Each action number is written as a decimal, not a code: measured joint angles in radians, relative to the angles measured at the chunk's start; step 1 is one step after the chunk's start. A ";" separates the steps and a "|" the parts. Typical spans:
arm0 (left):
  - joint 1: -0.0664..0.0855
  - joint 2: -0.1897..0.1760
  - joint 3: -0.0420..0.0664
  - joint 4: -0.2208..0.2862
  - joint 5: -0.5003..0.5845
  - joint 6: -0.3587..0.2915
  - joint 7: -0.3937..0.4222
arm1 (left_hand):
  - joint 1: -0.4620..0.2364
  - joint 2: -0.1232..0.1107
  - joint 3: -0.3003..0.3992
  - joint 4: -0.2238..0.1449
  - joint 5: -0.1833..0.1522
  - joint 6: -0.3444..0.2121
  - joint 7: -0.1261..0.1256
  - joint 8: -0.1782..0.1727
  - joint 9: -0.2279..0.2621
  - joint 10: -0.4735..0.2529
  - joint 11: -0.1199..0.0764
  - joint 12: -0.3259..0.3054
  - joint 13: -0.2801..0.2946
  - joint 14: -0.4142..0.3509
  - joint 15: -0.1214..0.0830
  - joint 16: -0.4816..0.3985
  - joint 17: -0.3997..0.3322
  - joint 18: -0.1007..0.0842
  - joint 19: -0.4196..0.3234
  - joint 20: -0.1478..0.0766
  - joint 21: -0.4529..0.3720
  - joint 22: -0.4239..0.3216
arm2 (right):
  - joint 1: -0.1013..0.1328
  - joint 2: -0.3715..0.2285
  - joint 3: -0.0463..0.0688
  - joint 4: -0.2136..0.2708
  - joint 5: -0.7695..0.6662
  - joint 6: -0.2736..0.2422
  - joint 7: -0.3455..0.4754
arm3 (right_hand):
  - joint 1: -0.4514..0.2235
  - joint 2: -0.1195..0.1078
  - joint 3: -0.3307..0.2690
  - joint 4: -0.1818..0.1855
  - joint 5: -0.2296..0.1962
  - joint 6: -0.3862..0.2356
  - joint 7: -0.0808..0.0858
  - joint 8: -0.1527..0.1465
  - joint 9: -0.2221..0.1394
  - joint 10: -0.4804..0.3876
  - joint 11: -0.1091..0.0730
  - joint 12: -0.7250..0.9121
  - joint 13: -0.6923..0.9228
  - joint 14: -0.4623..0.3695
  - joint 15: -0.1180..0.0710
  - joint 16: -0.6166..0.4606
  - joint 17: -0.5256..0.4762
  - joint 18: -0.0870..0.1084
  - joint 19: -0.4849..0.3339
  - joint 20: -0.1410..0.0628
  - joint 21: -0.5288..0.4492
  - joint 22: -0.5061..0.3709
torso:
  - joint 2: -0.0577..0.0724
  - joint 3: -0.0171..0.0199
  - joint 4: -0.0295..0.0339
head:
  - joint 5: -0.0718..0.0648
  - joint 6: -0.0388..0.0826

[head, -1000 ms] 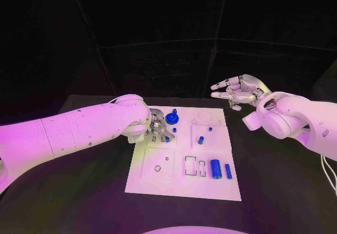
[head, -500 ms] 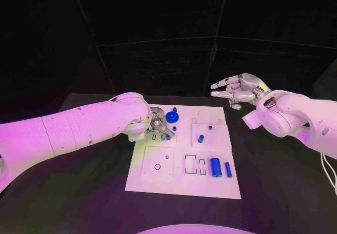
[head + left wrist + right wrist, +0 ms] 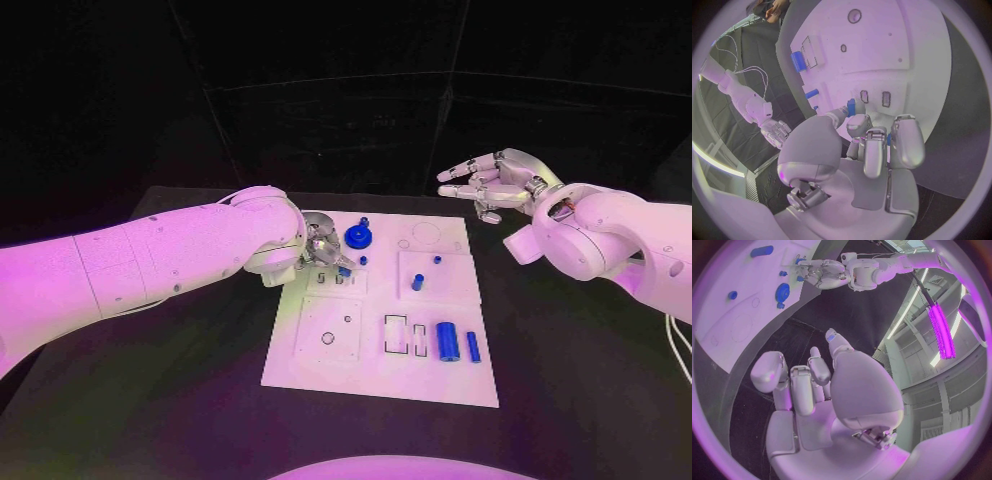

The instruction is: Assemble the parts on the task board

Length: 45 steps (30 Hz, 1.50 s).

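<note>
The white task board (image 3: 325,372) lies in the middle of the black table. My left hand (image 3: 320,252) hovers low over the board's far left corner and pinches a small blue part (image 3: 851,106) between thumb and fingers, just above two small rectangular slots (image 3: 864,96). A round blue piece (image 3: 358,236) stands beside that hand. Blue pegs (image 3: 418,282) stand in the board's far right square. A thick blue cylinder (image 3: 447,341) and a thin one (image 3: 473,346) lie at the near right. My right hand (image 3: 498,185) is raised beyond the board's far right corner, fingers apart and empty.
Outlined recesses (image 3: 394,334) and a small hole (image 3: 329,338) mark the board's near half. Black table (image 3: 173,400) surrounds the board on all sides. My left forearm (image 3: 159,260) crosses the table's left side.
The whole picture has shifted slightly. My left hand stays over the board's far left corner with the small blue part; my right hand has barely moved.
</note>
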<state>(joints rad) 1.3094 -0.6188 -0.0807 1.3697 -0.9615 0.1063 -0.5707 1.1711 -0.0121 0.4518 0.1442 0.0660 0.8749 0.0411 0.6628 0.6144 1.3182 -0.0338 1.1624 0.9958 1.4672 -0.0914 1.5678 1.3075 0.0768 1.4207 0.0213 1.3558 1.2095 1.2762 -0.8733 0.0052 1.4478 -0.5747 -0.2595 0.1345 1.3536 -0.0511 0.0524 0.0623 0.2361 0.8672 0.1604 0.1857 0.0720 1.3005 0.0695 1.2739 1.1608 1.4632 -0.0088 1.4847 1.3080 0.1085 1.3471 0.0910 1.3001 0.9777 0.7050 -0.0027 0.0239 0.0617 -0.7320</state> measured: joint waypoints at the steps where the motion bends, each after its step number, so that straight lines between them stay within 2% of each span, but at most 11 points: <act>1: 0.000 -0.007 0.000 0.007 0.003 -0.009 0.002 | -0.006 -0.006 0.012 0.001 0.000 0.000 0.000 0.005 0.004 0.000 0.000 0.000 0.000 0.000 0.000 0.000 0.000 0.000 0.000 0.000 0.000 0.001 | 0.000 0.002 0.000 -0.002 -0.002 0.001 -0.001 | 0.000 0.000 0.000 0.000 0.000 0.000 0.000 0.000 0.000 0.000 0.000 0.000 0.000 0.000 0.000 0.000 0.000 0.000 0.000 0.000 0.000 0.000 | 0.000 0.0000 0.0001 | 0.001 0.000; 5: -0.001 -0.028 0.000 0.028 0.006 -0.039 0.008 | -0.020 -0.020 0.046 -0.007 0.000 0.000 0.000 0.007 0.011 0.000 0.000 0.000 0.000 0.000 0.000 0.000 0.000 0.000 0.000 0.000 0.000 0.004 | 0.000 0.007 0.000 -0.012 -0.013 0.002 -0.003 | 0.000 0.000 0.000 0.000 0.000 0.000 0.000 0.000 0.000 0.000 0.000 0.000 0.001 0.000 0.000 0.000 0.000 0.000 0.000 0.000 0.000 0.000 | 0.000 0.0007 0.0007 | 0.003 -0.001; 12: -0.009 -0.057 -0.001 0.064 0.001 -0.088 0.016 | -0.033 -0.024 0.063 -0.013 0.000 -0.001 0.002 0.012 0.017 0.004 0.003 0.000 0.004 0.000 0.000 0.000 0.000 0.000 0.000 0.000 0.000 0.010 | 0.000 0.013 0.000 -0.015 -0.046 0.004 -0.010 | 0.000 0.000 0.000 0.000 0.004 0.000 0.000 0.000 0.000 0.000 0.000 0.004 0.001 0.000 0.000 0.000 0.000 0.000 0.000 0.000 -0.003 -0.001 | -0.001 0.0019 0.0048 | 0.005 -0.002; 20: -0.022 -0.068 -0.002 0.078 -0.020 -0.122 0.019 | -0.042 -0.028 0.073 -0.017 -0.001 -0.001 0.002 0.012 0.019 0.008 0.000 0.000 0.004 0.000 0.000 0.000 0.000 0.000 0.000 0.000 0.000 0.013 | 0.000 0.016 0.000 -0.008 -0.085 0.006 -0.020 | 0.000 0.000 0.000 0.000 0.004 0.000 0.000 0.000 0.000 0.000 0.000 0.004 -0.002 0.000 0.000 0.000 0.000 0.000 0.000 0.000 -0.004 -0.003 | -0.002 0.0037 0.0113 | 0.000 -0.006; 28: -0.035 -0.055 -0.003 0.068 -0.050 -0.124 0.018 | -0.048 -0.033 0.079 -0.023 -0.001 -0.001 0.002 0.016 0.019 0.008 0.000 0.000 0.004 0.000 0.000 0.000 0.000 0.000 0.000 0.000 0.000 0.013 | 0.000 0.018 0.000 0.000 -0.110 0.007 -0.023 | 0.000 0.000 0.000 0.000 0.004 0.000 0.000 0.000 0.000 0.000 0.000 0.004 -0.003 0.000 0.000 0.000 0.000 0.000 0.000 0.000 -0.004 -0.003 | -0.001 0.0044 0.0106 | 0.004 -0.007; 45: -0.038 -0.052 -0.003 0.060 -0.079 -0.074 0.014 | -0.054 -0.038 0.092 -0.034 -0.005 0.001 0.004 0.016 0.019 0.007 0.000 0.000 0.004 0.000 0.000 0.000 0.000 0.000 0.000 0.000 0.000 0.012 | 0.000 0.020 0.000 0.004 -0.137 0.007 -0.025 | -0.004 0.004 0.000 0.000 0.004 0.000 0.000 0.003 0.000 0.000 0.000 0.004 -0.005 0.000 0.000 -0.005 0.000 0.000 0.000 0.000 -0.004 -0.006 | 0.000 0.0041 0.0105 | -0.004 -0.009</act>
<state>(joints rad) 1.2714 -0.6704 -0.0837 1.4301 -1.0401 0.0318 -0.5572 1.1171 -0.0504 0.5437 0.1103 0.0613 0.8757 0.0450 0.6789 0.6338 1.3257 -0.0339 1.1624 0.9999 1.4670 -0.0910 1.5677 1.3074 0.0769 1.4208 0.0214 1.3558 1.2219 1.2762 -0.8531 0.0051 1.4521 -0.7117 -0.2525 0.1097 1.3496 -0.0471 0.0525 0.0624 0.2399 0.8673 0.1604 0.1883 0.0721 1.3005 0.0696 1.2777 1.1558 1.4632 -0.0088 1.4801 1.3076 0.1085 1.3471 0.0910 1.2962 0.9715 0.7050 0.0014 0.0344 0.0576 -0.7410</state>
